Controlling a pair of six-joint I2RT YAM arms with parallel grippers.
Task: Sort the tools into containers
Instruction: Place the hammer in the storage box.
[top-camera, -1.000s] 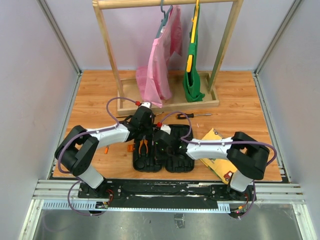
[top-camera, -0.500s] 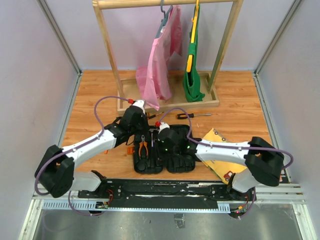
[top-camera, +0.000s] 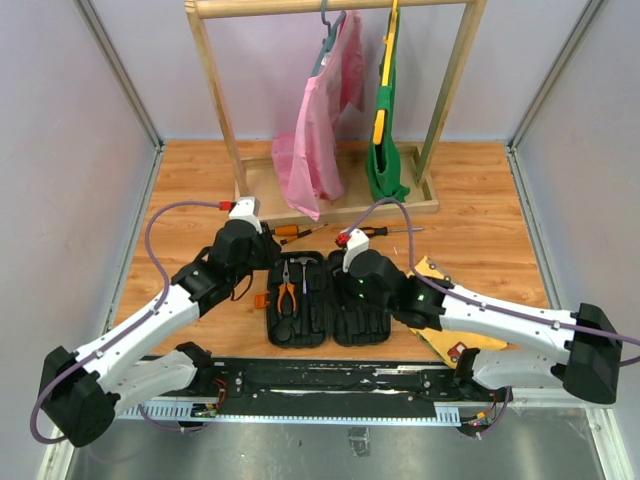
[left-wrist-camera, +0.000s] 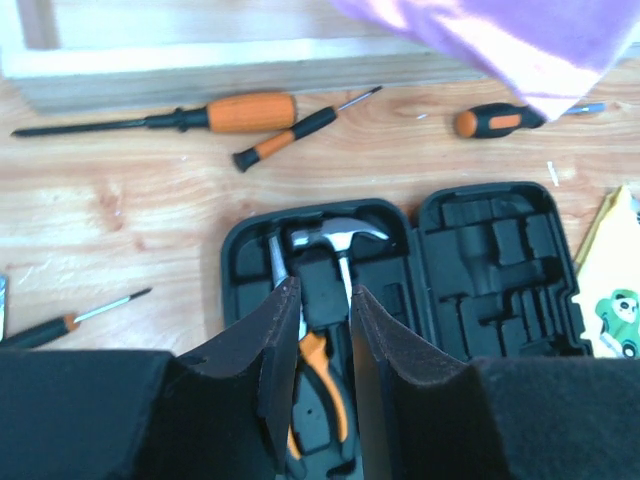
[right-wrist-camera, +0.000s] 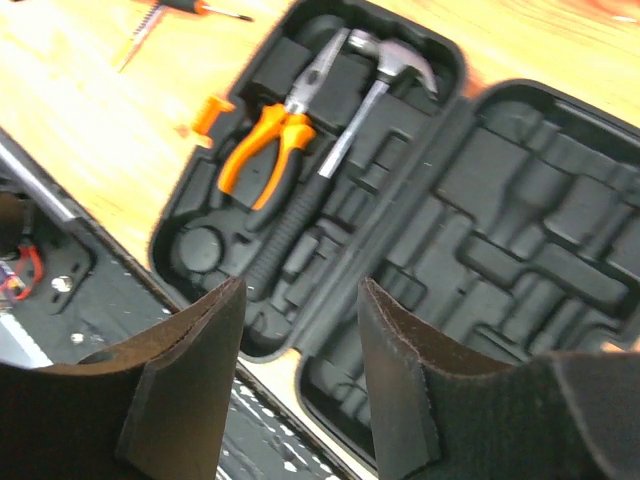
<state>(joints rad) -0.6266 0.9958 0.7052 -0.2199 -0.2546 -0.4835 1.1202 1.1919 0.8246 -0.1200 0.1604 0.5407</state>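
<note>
Overhead: tool case (top-camera: 360, 322) lies open on the table (top-camera: 480, 200), near the front edge between the two arms, halves side by side. I see orange-handled pliers (top-camera: 288, 297) and a hammer (top-camera: 308, 283) seated in its left half, and the right half shows its moulded slots. Left pincer (top-camera: 268, 258) sits just off the far-left corner of the case and right pincer (top-camera: 362, 290) is over the far end of the right half; I can't read either jaw from up here. Three screwdrivers lie on the wood behind the case, one orange-handled screwdriver (top-camera: 288, 232) and a thin one by the rack base (top-camera: 420, 207) and one black-and-orange screwdriver (top-camera: 385, 231) further right. Yellow board (top-camera: 432, 275) is just right of the case, partly under my right arm. Left wrist: left pincer (left-wrist-camera: 322, 290) is released, narrow gap, nothing in it, above the left half with the pliers (left-wrist-camera: 318, 375) and hammer (left-wrist-camera: 338, 238) showing through. A thin screwdriver (left-wrist-camera: 300, 128) lies beside the orange-handled one, and a small screwdriver (left-wrist-camera: 70, 322) lies left of the case. Right wrist: right pincer (right-wrist-camera: 300, 290) is spread wide, holding nothing, above the hinge line. Orange latch (right-wrist-camera: 207, 113) sits on the outer edge of the pliers' half.
</note>
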